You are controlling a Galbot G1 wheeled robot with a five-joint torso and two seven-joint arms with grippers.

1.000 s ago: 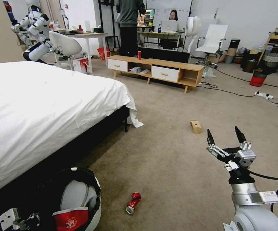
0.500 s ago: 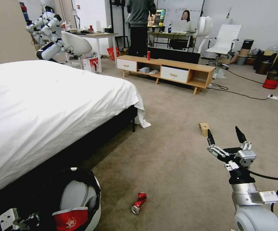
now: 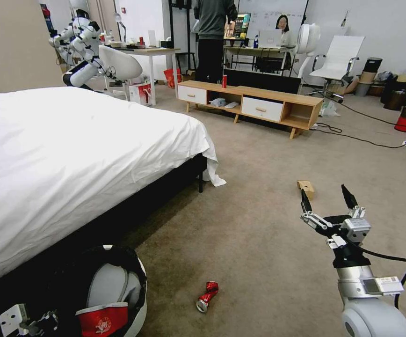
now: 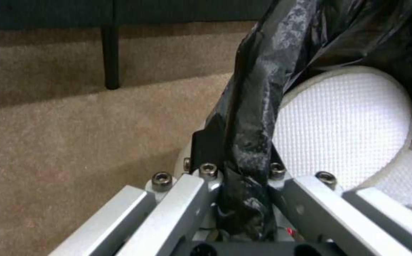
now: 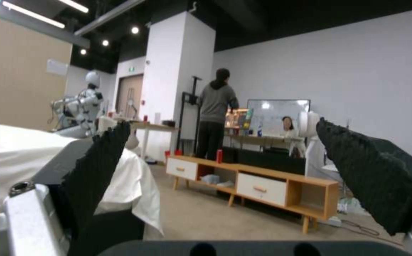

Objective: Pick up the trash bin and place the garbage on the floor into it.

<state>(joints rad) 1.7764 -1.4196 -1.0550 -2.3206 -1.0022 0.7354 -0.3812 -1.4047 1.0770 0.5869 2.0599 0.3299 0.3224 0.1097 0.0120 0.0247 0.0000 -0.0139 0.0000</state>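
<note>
At the lower left of the head view we see the trash bin (image 3: 119, 285), a round white tub lined with a crinkly black bag, tipped so its mouth faces up and toward the camera, a white curved lid piece (image 3: 107, 283) inside it and a crumpled red-white paper cup (image 3: 102, 319) at its near rim. Our left gripper (image 3: 25, 322) sits at the very bottom-left corner beside the bin; in the left wrist view (image 4: 244, 199) its fingers are closed tight on the bagged rim of the bin, black plastic pinched between the metal bars, with the textured white lid just beyond. The white-sheeted bed (image 3: 72, 154) fills the left half of the frame above the bin.

Moving right, a crushed red can (image 3: 206, 296) lies on the floor (image 3: 259, 262) at bottom centre, just right of the bin and apart from it, its long axis running from lower left to upper right, its open silver end toward the lower left. Further right and higher, at mid-frame, we find a tan cardboard box (image 3: 306, 188) on the carpet, its long side slanting toward the lower right.

At the lower right our right gripper (image 3: 327, 201) hovers above the carpet, pointing up the frame, its two black fingertips spread wide and holding nothing; the box shows just above its left finger. The right wrist view (image 5: 220, 167) shows the same splayed pads framing a low wooden cabinet (image 5: 258, 186) across the room.
</note>
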